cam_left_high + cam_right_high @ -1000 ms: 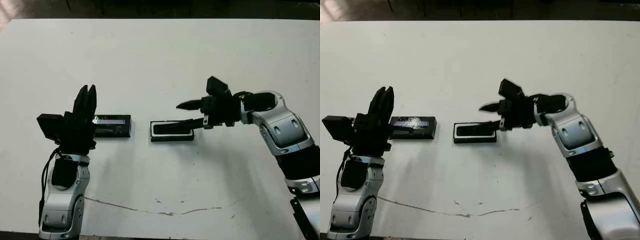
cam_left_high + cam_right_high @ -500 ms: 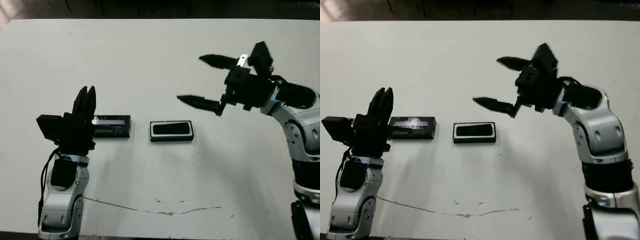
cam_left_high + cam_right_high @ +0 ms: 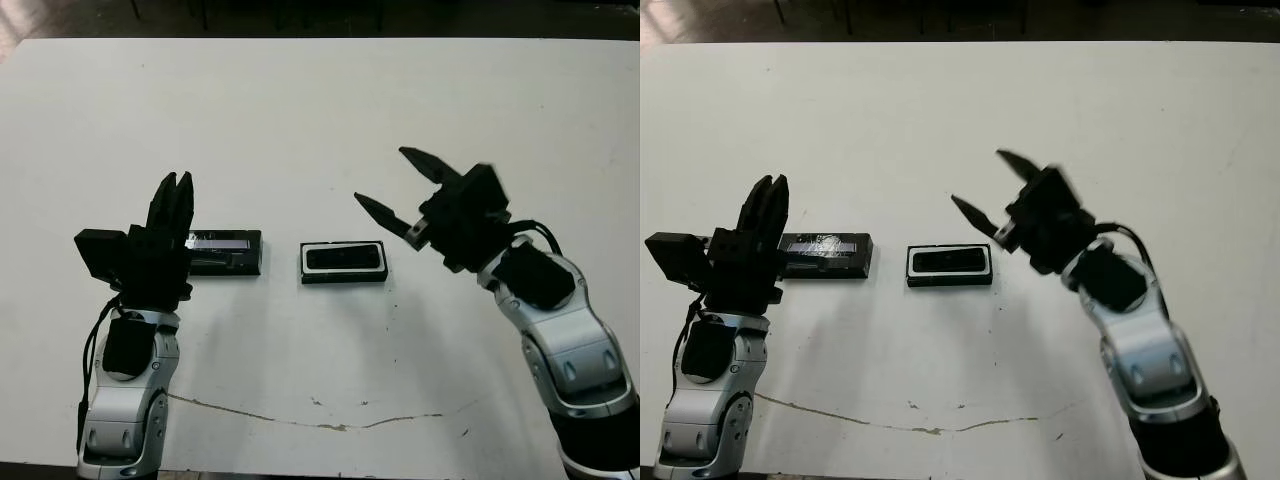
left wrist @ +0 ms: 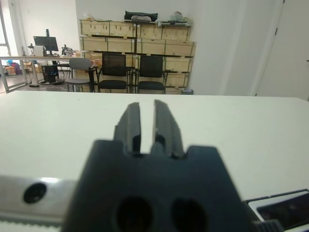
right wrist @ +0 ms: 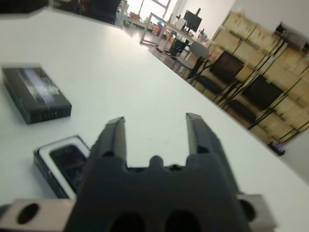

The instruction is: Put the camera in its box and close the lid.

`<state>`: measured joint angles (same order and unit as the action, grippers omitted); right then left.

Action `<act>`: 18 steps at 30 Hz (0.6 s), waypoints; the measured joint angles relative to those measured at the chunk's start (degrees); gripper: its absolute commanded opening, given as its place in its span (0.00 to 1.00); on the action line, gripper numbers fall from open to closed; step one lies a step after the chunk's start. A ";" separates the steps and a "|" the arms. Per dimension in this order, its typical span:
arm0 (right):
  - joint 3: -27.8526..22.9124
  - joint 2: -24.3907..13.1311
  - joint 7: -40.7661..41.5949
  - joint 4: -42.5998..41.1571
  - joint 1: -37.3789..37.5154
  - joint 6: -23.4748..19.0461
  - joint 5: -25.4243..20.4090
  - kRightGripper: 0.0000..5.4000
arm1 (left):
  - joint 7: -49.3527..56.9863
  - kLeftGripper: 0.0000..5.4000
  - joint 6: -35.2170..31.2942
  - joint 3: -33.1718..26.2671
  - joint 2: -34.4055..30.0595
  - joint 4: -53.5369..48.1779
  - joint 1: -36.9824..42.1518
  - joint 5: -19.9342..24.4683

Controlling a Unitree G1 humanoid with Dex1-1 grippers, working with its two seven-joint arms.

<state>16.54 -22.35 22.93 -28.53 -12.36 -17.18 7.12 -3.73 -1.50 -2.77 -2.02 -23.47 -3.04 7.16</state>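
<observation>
— What do you have on the left side?

— Your left end effector (image 3: 172, 190) points away from you, about level, over the near-left part of the white table (image 3: 300, 110), its two black fingers pressed nearly together with only a thin slit between them, gripping nothing. Just to its right, partly behind the fingers, lies the flat black rectangular lid with the silvery strip along its top (image 3: 226, 250).

— And the middle?

— You will find the small shallow box with black outer walls and a white lining (image 3: 343, 262) lying flat just right of the lid, a small gap of table between them. The slim black camera bar (image 3: 343, 258) rests inside it, with the white lining showing all round. The box is uncovered.

— The right side?

— Your right end effector (image 3: 390, 185) hangs above the table just right of and beyond the box, fingers spread wide, carrying nothing and touching neither box nor camera. Its tips point left and away from you.
</observation>
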 measured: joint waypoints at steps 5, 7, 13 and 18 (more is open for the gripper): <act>2.81 -0.39 -0.36 -0.08 1.23 1.33 6.30 0.05 | 0.01 0.00 0.00 0.01 0.00 0.00 0.00 -0.20; 3.38 -0.46 -0.15 -0.33 1.67 1.05 7.72 0.00 | 0.01 0.00 0.00 0.00 0.00 0.00 -0.02 -0.24; 5.30 -0.48 1.42 -0.96 1.89 -1.90 11.66 0.00 | 0.00 0.00 -0.08 0.00 0.01 -0.01 -0.10 -0.18; 6.31 -0.47 1.42 1.26 2.06 -1.77 13.94 0.00 | -0.01 0.00 -0.08 0.02 0.00 -0.04 -0.34 -0.18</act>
<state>22.84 -22.82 24.35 -27.27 -10.30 -18.95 21.06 -3.74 -1.59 -2.76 -2.01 -23.51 -3.39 6.98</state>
